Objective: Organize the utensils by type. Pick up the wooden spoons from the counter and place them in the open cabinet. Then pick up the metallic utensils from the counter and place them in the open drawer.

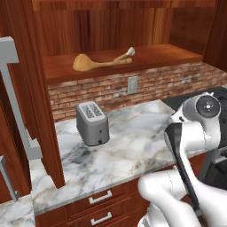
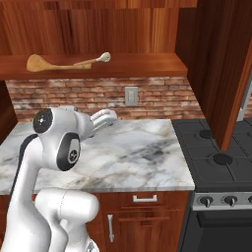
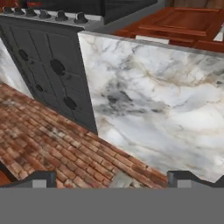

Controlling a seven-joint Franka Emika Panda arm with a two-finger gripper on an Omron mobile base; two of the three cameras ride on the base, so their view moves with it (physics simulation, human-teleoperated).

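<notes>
Hovering over counter (image 3: 153,96), arm folded low, end effector (image 3: 111,179) jaws wide apart, empty.

Grey two-slot toaster (image 1: 92,123) stands upright toward the back left, near the brick backsplash (image 1: 177,80). White wall outlet (image 1: 132,84) is set in the brick, right of the toaster and above it. Black stove (image 2: 221,157) with round burners sits to the right, a row of knobs (image 2: 218,201) along its front. White drawer handles (image 1: 100,197) below on reddish-brown fronts.
</notes>
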